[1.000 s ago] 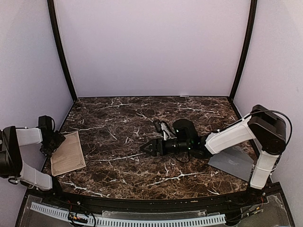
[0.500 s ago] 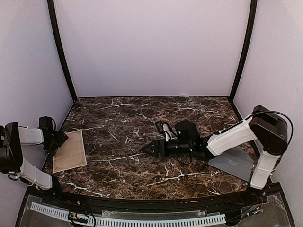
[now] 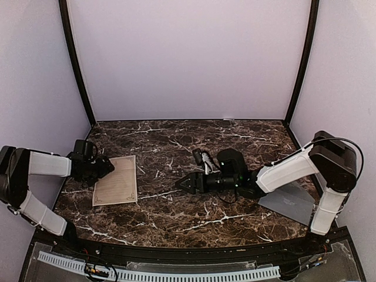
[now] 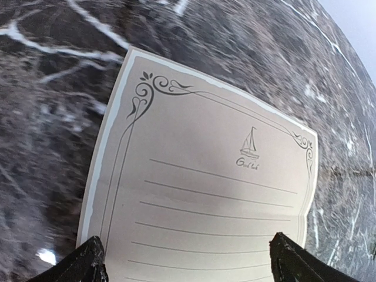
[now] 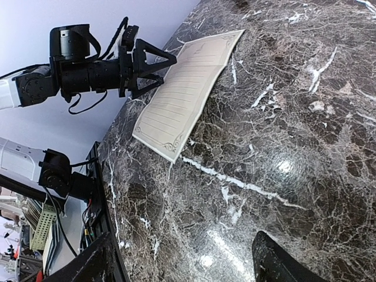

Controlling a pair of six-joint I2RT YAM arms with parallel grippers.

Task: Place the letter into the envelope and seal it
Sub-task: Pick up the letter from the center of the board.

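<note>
Dark brown marble table (image 3: 176, 222), glossy, threaded with white veins, boxed in by plain pale walls (image 3: 188, 59) and black corner posts (image 3: 75, 64).

On the left half of the stone: the letter (image 3: 116, 180), a cream-tan rectangle of matte paper, lying flat. Close up from the left wrist (image 4: 200, 176): a pale band round the rim, a thin dark line inside it curling into scrollwork at the corners, a small sailing-boat emblem over a scrap of script, then faint ruled lines across the sheet.

At the sheet's left edge, toward its far corner: the left gripper (image 3: 106, 168), black and angular, jaws spread wide, two pointed tips low at the paper's margin. Nothing clamped between them. Contact with the paper: impossible to tell. From the right wrist, the same gripper (image 5: 160, 69) as a black triangular fork against the long side of the sheet (image 5: 182, 94).

Mid-table, pointing left: the right gripper (image 3: 181, 184), wedge-shaped black fingers parted wide, only polished marble between them in its own view (image 5: 185, 258). Well apart from the letter.

Near right: the envelope (image 3: 291, 202), flat slate-grey paper on the table, partly hidden beneath the white-shelled right arm (image 3: 282, 167). Flap shape not discernible. Far from the letter, about half the table width between them.
</note>
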